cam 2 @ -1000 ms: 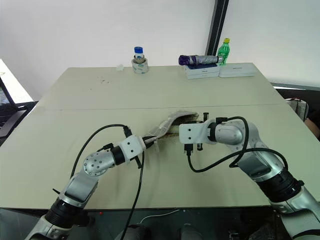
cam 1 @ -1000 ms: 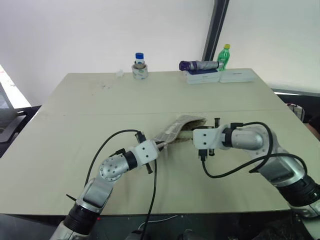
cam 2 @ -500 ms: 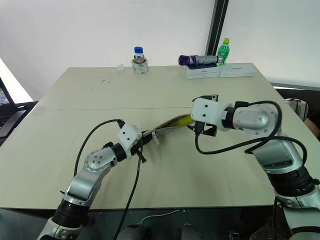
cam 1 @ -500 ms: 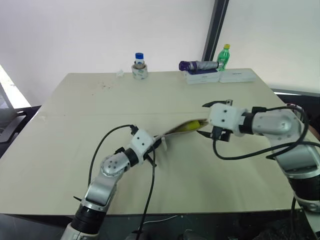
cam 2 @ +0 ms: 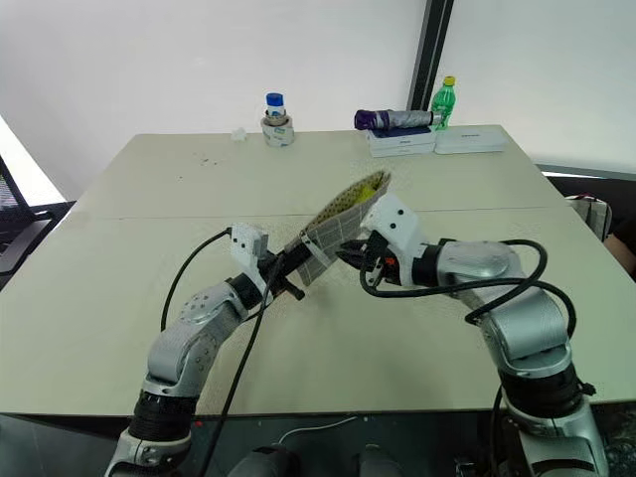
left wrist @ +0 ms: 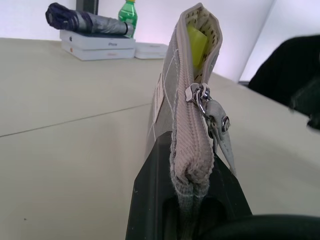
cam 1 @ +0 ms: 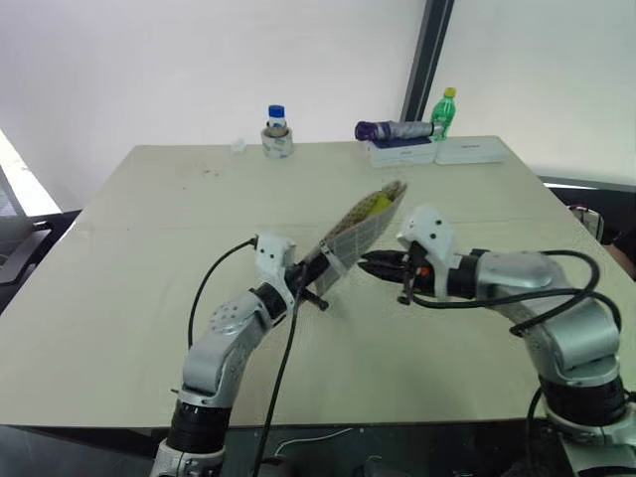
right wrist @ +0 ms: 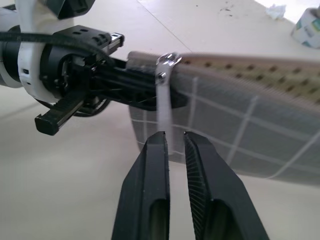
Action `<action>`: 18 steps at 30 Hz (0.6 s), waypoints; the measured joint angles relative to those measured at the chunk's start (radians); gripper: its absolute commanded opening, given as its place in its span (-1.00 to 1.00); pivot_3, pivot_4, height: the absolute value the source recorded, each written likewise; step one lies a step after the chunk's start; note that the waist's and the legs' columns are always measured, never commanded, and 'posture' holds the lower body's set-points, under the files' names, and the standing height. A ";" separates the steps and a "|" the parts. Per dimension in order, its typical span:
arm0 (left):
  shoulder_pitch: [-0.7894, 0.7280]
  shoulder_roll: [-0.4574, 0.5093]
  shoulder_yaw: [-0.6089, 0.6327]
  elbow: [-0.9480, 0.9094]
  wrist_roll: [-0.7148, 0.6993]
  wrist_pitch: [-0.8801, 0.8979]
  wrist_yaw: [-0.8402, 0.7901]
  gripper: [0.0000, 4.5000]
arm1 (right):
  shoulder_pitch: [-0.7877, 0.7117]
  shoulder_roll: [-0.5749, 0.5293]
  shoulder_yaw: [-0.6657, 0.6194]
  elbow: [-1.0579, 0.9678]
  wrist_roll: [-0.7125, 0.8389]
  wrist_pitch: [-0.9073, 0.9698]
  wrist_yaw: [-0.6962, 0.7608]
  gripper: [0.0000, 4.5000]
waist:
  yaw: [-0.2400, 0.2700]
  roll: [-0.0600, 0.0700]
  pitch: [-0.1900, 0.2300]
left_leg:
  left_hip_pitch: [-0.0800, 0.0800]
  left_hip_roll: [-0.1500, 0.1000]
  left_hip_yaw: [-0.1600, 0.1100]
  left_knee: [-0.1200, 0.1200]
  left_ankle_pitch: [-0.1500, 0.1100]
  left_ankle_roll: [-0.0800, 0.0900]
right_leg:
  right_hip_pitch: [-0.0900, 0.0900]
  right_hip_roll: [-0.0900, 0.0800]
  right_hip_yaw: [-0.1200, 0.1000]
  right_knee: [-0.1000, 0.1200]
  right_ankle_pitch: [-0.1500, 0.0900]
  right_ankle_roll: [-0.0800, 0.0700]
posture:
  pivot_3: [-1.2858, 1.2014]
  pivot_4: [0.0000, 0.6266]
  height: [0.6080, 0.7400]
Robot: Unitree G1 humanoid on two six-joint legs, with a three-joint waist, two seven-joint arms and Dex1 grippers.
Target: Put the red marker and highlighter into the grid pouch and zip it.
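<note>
Grid pouch (cam 1: 356, 231), soft and limp, is held tilted above the bench (cam 1: 149, 248) mid-scene, highlighter (left wrist: 197, 46) showing inside, left claw (left wrist: 192, 175) clamped on its near corner, right claw (right wrist: 172, 145) level, narrowly open just short of the zipper cord pull (right wrist: 163, 107), the sensible next hold for zipping.

Grid pouch (cam 1: 356, 227) showing grey fabric with white grid lines, beige dotted lining, silver zipper slider with pale grey cord pull (right wrist: 161, 109). Highlighter (left wrist: 197, 44) showing bright yellow-green inside the pouch. Gripper fingers (right wrist: 150, 190) showing black, wrist housings white. Table (cam 1: 149, 248) looking pale beige. Far bottle (cam 1: 446, 111) showing green with yellow cap; folded umbrella (cam 1: 394, 129) showing dark purple and grey.
</note>
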 measured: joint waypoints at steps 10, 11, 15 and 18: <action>-0.015 0.004 0.013 -0.002 -0.080 0.052 0.005 -1.00 | -0.001 0.054 0.043 0.000 0.056 0.019 -0.122 -0.77 | -0.001 0.000 0.000 | 0.000 0.000 0.000 0.000 0.000 0.000 | 0.000 0.000 0.000 0.000 0.000 0.000 | 0.03 -0.52 1.00; -0.015 0.010 0.013 -0.002 -0.080 0.054 0.007 -1.00 | -0.001 0.055 0.045 0.000 0.058 0.019 -0.133 -0.77 | -0.001 0.000 0.000 | 0.000 0.000 0.000 0.000 0.000 0.000 | 0.000 0.000 0.000 0.000 0.000 0.000 | 0.03 -0.52 1.00; -0.015 0.026 0.011 -0.002 -0.080 0.056 0.008 -1.00 | -0.003 0.057 0.056 0.000 0.077 0.018 -0.154 -0.38 | -0.001 0.000 0.000 | 0.000 0.000 0.000 0.000 0.000 0.000 | 0.000 0.000 0.000 0.000 0.000 0.000 | 0.03 -0.52 1.00; -0.015 0.028 0.009 -0.002 -0.080 0.056 0.008 -1.00 | -0.005 0.057 0.068 0.000 0.083 0.018 -0.173 0.28 | -0.001 0.000 0.000 | 0.000 0.000 0.000 0.000 0.000 0.000 | 0.000 0.000 0.000 0.000 0.000 0.000 | 0.03 -0.52 1.00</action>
